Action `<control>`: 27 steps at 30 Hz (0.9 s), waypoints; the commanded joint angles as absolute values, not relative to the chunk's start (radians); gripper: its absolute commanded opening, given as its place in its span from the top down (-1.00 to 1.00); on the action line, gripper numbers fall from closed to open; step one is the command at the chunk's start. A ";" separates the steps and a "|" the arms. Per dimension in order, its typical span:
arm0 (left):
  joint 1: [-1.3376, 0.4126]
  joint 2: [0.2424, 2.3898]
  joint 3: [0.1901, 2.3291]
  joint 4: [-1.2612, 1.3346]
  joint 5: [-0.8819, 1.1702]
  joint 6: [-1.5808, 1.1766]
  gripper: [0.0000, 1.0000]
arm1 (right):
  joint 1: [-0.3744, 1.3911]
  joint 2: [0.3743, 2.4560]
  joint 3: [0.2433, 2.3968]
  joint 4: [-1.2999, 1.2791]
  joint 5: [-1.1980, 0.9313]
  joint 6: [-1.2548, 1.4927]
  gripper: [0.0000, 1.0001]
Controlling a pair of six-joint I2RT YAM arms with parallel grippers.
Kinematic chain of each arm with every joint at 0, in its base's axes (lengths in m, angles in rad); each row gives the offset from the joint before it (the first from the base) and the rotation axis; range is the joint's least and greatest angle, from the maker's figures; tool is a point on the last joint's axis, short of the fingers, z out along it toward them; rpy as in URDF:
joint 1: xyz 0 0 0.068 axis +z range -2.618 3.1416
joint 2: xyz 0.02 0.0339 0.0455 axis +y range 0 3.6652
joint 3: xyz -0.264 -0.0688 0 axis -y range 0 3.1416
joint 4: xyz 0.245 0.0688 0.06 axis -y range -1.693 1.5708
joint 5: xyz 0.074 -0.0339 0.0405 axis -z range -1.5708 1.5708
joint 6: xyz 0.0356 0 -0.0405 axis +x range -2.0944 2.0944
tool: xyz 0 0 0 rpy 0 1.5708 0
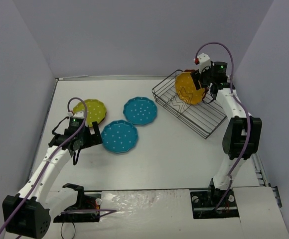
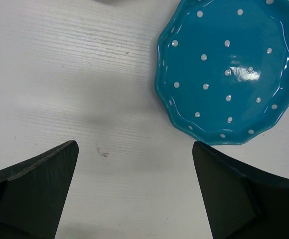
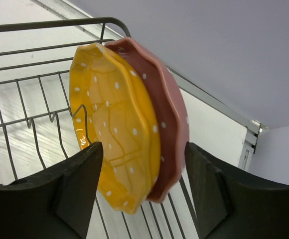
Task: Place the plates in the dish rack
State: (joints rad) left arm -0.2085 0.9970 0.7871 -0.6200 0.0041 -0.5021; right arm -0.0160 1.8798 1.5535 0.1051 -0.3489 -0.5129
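The black wire dish rack [image 1: 208, 121] stands at the back right. An orange dotted plate [image 1: 189, 87] stands on edge in it. In the right wrist view the orange plate [image 3: 112, 124] leans against a pink plate [image 3: 168, 109] inside the rack [image 3: 35, 49]. My right gripper [image 1: 205, 83] [image 3: 143, 145] is open, its jaws on either side of both plates and apart from them. Two teal plates [image 1: 140, 110] [image 1: 119, 136] and a lime green plate [image 1: 89, 110] lie flat on the table. My left gripper [image 1: 92, 137] [image 2: 134, 149] is open and empty, just left of the nearer teal plate [image 2: 229, 69].
A dark rim shows under the lime plate's right edge [image 1: 105, 117]. Grey walls close in on the left, back and right. The white table [image 1: 169, 159] ends at a raised strip along the back edge [image 1: 109, 77].
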 commanded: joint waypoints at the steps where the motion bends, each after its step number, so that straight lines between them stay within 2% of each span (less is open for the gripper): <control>1: -0.207 1.006 0.798 -0.556 0.042 -0.562 -0.94 | -0.023 1.712 1.537 0.183 -0.353 -0.458 -0.39; 5: -0.207 1.022 0.787 -0.535 0.054 -0.591 -0.94 | -0.023 1.646 1.515 0.179 -0.333 -0.419 -0.52; 7: -0.207 1.050 0.779 -0.520 0.072 -0.628 -0.94 | -0.023 1.567 1.498 0.180 -0.317 -0.312 -0.70; 12: -0.210 1.135 0.781 -0.490 0.079 -0.687 -0.94 | -0.017 1.451 1.429 0.190 -0.379 -0.049 -0.97; 15: -0.213 1.200 0.787 -0.465 0.082 -0.716 -0.94 | -0.007 1.394 1.346 0.201 -0.410 0.115 -1.00; 21: -0.223 1.304 0.818 -0.463 0.072 -0.780 -0.94 | 0.124 1.252 1.181 0.215 -0.388 0.209 -1.00; 27: -0.250 1.339 0.796 -0.434 0.057 -0.870 -0.79 | 0.233 1.191 1.012 0.239 -0.376 0.306 -1.00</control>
